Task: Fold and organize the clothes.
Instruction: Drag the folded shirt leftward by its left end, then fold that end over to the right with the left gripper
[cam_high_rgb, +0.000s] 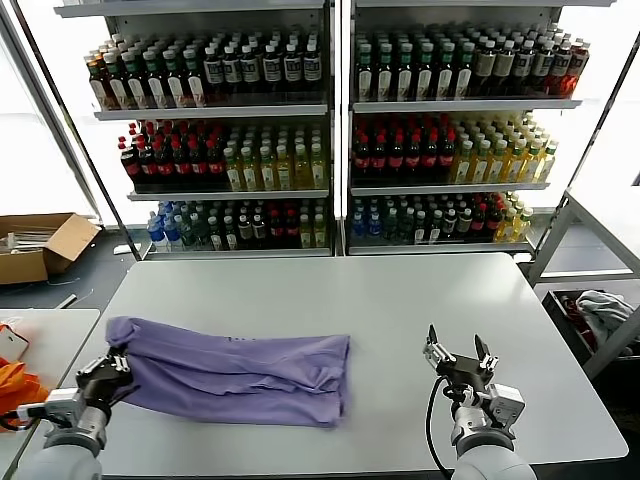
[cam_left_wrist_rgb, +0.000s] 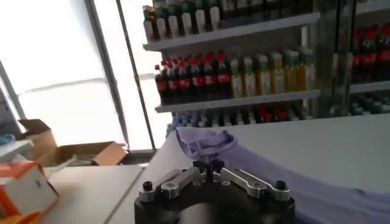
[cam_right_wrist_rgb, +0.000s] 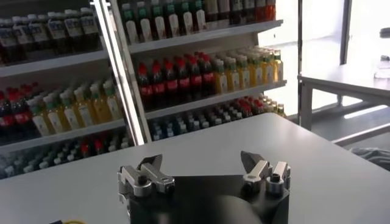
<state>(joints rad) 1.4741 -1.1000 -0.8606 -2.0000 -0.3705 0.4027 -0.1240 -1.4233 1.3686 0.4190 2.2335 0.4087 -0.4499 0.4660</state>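
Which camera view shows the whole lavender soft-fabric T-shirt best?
The head view: the lavender soft-fabric T-shirt lies folded across the white table, seen end to end. The left wrist view shows only the bunched end pinched in the left gripper and part of the shirt stretching away to the right. The right wrist view shows none of it.

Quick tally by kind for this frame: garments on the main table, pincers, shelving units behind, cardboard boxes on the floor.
Lavender T-shirt on the white table: 1
Pincers: 2, the left pincer shut on the shirt's edge, the right pincer open over the table
Bottle shelving units: 2
Cardboard box: 1
Total: 6
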